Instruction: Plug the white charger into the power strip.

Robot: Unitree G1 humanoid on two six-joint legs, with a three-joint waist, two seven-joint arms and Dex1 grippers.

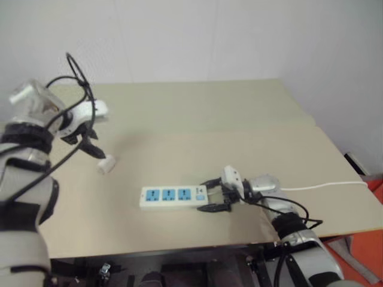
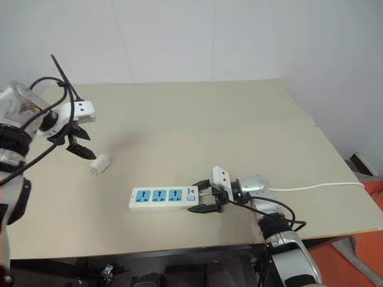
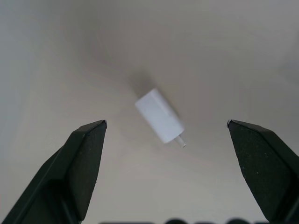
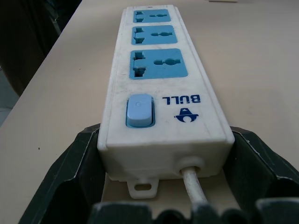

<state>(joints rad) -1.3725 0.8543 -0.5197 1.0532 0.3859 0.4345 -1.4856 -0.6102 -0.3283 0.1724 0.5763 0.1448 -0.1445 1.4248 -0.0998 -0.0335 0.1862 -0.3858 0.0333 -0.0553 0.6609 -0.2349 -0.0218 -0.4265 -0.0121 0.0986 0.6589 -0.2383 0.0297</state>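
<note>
Above the white charger [image 1: 106, 164] on the table [image 1: 197, 119] the left gripper [image 1: 88, 145] hung wide, ready to descend, while the right gripper [image 1: 218, 198] clamped the power strip [image 1: 173, 197] at its switch end, steadying it.

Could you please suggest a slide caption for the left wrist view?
Open left claw poised over the white charger lying on the table, prongs visible, not yet grasped.

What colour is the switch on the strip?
Light blue, like the socket faces; the switch on the white strip shows best in the right wrist view.
</note>
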